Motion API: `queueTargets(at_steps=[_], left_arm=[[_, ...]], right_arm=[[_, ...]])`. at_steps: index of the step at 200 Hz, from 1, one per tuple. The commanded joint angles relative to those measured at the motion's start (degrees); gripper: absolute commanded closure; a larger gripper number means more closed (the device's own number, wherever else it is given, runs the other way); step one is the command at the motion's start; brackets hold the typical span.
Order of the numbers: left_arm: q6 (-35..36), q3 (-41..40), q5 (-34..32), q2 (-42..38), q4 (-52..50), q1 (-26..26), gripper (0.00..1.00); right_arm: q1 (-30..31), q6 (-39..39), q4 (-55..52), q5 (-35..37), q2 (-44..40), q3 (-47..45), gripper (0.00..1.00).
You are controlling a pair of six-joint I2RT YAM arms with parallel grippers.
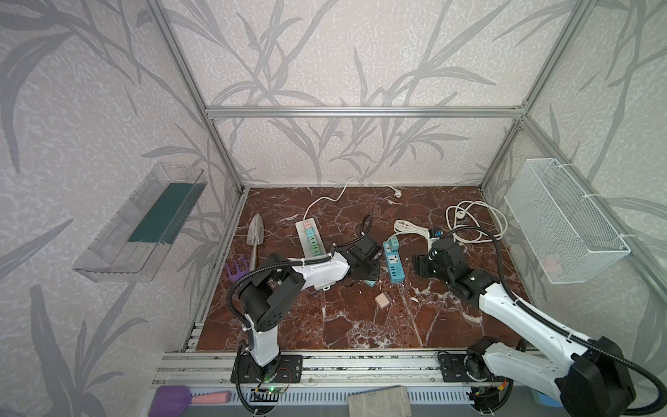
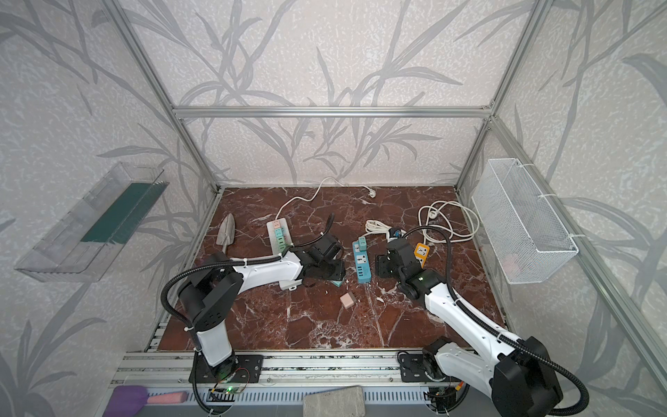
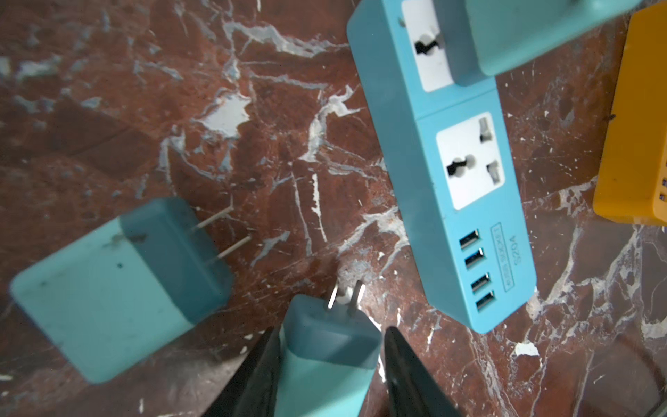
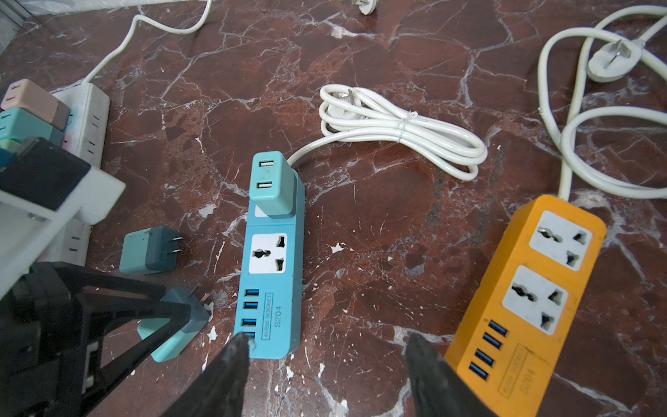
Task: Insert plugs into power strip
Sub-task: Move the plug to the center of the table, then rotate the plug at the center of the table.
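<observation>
Left gripper (image 3: 332, 330) is part open around a teal plug (image 3: 325, 357), not yet gripped, with its prongs aimed toward the near end of the blue power strip (image 3: 458, 202). It sits just beyond a loose pink plug (image 1: 382, 300), the piece nearest the arm bases on the marble tabletop (image 1: 361, 325). Beside the teal one I see a second teal plug (image 3: 119, 289) lying on its side. My right gripper (image 4: 326, 339) hangs with fingers spread and nothing between them, over bare marble between the blue strip and the orange power strip (image 4: 541, 267). The blue strip's far socket carries a teal USB plug (image 4: 272, 184). Farther back on the left, the white power strip (image 1: 300, 231) has a row of plugs (image 1: 311, 236) seated in it, pink, teal and green. A tied cord bundle (image 4: 397, 126) lies behind the blue strip, and a loose white cable (image 4: 545, 94) loops toward the back right corner.
</observation>
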Motion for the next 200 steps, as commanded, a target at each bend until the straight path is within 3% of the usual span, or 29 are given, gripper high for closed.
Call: queueTargets(at_steps=[1, 45, 78, 132, 200], left_arm=[[2.35, 2.54, -3.13, 1.04, -5.26, 0.11, 0.53], [6.66, 3.81, -9.41, -1.05, -10.31, 0.58, 0.48], [6.36, 4.17, -8.47, 0.15, -10.35, 1.62, 0.45], [3.65, 2.05, -11.30, 1.95, -4.11, 3.79, 0.41], [6.51, 5.32, -11.95, 6.00, 3.28, 8.02, 0.40]], right_arm=[[-0.15, -0.87, 1.02, 0.38, 0.02, -0.51, 0.31], [-0.14, -0.88, 1.09, 0.20, -0.07, -0.54, 0.28], [-0.12, -0.94, 1.06, 0.28, -0.37, -0.58, 0.27], [-0.17, -1.03, 1.06, 0.07, -0.79, -0.72, 0.27], [-0.17, -1.02, 1.08, -0.55, -1.11, -0.90, 0.26]])
